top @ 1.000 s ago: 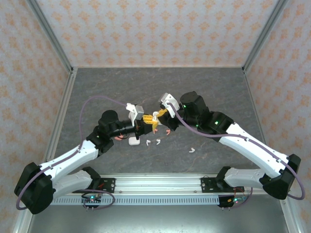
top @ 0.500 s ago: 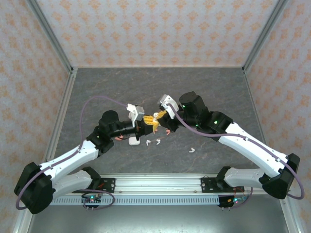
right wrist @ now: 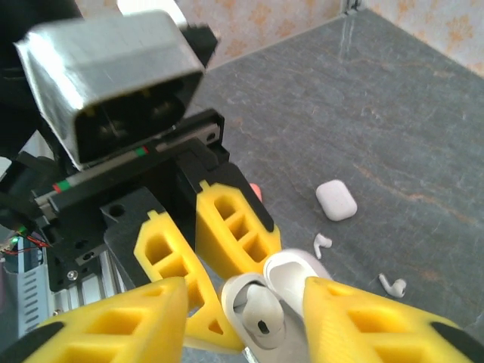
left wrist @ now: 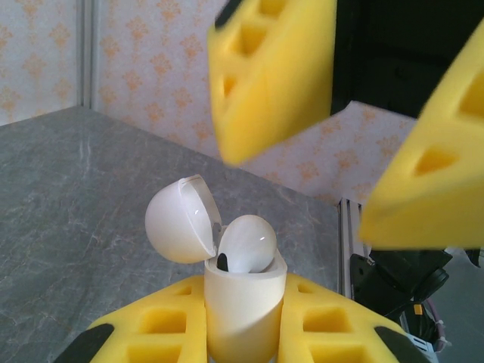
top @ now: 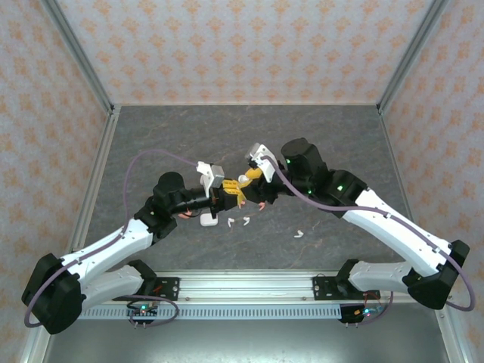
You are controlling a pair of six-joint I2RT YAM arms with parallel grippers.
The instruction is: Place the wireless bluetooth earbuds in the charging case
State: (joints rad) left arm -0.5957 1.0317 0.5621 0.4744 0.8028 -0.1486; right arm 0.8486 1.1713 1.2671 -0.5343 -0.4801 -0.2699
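Loose earbud: white, on the table, nearer my bases than the charging case and well to its right.
Earbud pair: a second white bud and a third bud, apart, on the near side of the charging case.
Spare case: white, shut, beside that pair.
My left pincer: clamped on the charging case's body, holding it upright.
Lid: swung open.
Seated earbud: white, in the case's mouth.
My right pincer: jaws apart, just above the charging case, gripping nothing.
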